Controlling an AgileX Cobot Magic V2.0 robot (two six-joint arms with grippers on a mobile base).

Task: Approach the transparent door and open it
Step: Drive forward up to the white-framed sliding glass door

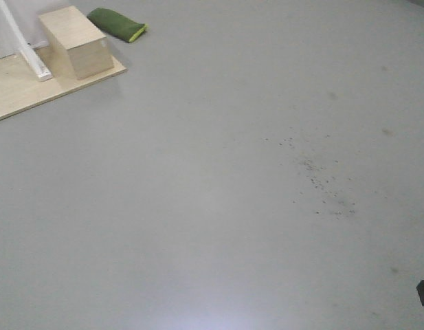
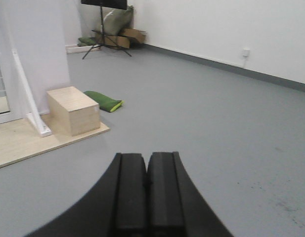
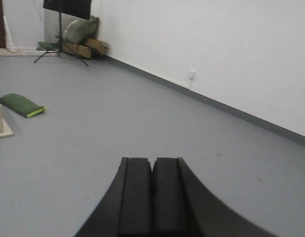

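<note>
At the far left edge of the left wrist view a white-framed glass panel (image 2: 0,94) with thin white bars shows only as a strip. No handle shows on it, so I cannot tell whether it is the transparent door. It stands on a light wooden platform (image 2: 23,140), well ahead and to the left. My left gripper (image 2: 147,157) is shut and empty, held above the grey floor. My right gripper (image 3: 152,160) is shut and empty too, also above the floor.
A white slanted brace (image 2: 28,96), a wooden box (image 2: 73,109) and a green bag (image 2: 104,100) sit by the platform. They also show in the front view: box (image 1: 75,41), bag (image 1: 117,24). A tripod stand (image 2: 102,24) and cardboard boxes (image 2: 132,37) stand far back. A white wall (image 3: 216,49) runs along the right.
</note>
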